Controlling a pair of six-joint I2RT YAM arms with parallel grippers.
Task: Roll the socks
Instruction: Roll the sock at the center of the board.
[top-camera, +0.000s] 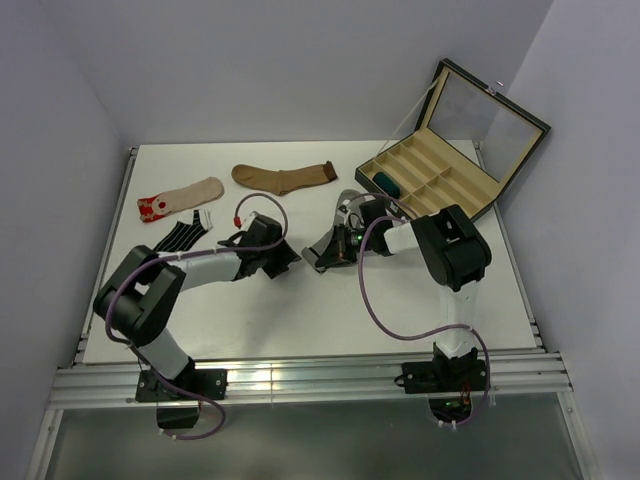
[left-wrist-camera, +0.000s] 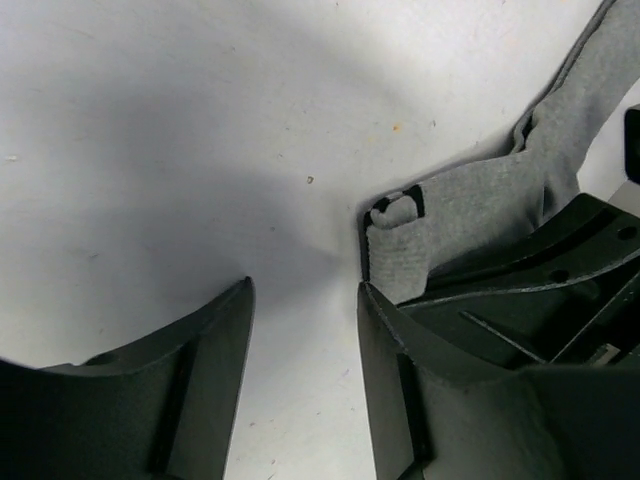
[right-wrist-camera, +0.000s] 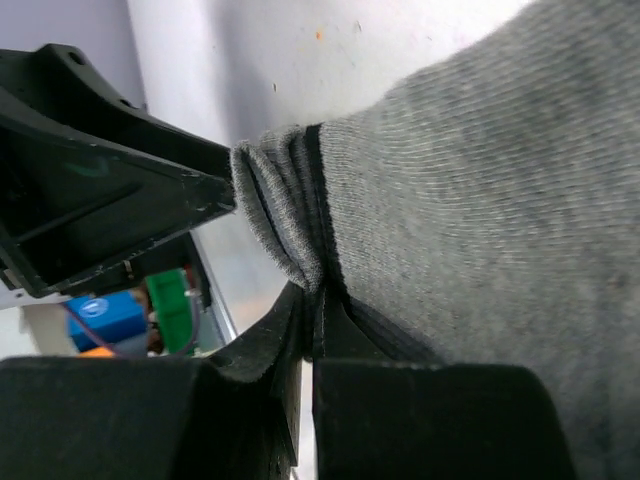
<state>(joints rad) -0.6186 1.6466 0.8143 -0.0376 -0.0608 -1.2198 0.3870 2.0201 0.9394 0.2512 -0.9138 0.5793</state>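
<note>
The grey sock (right-wrist-camera: 480, 170) with a black-striped cuff lies on the table in front of the right arm. My right gripper (right-wrist-camera: 312, 295) is shut on its bunched cuff edge; from above that gripper (top-camera: 320, 257) is at the table's middle. The left gripper (left-wrist-camera: 305, 285) stands open just left of the cuff (left-wrist-camera: 400, 235), with bare table between its fingers; its right finger (left-wrist-camera: 400, 360) is close beside the cuff. From above it (top-camera: 289, 258) faces the right gripper. A brown sock (top-camera: 285, 177), a beige red-toed sock (top-camera: 180, 198) and a black white-striped sock (top-camera: 186, 235) lie flat at the back left.
An open case (top-camera: 470, 200) with tan compartments stands at the back right, its lid raised. A dark teal roll (top-camera: 385, 182) sits in one of its left compartments. White walls close in the table's left, back and right sides.
</note>
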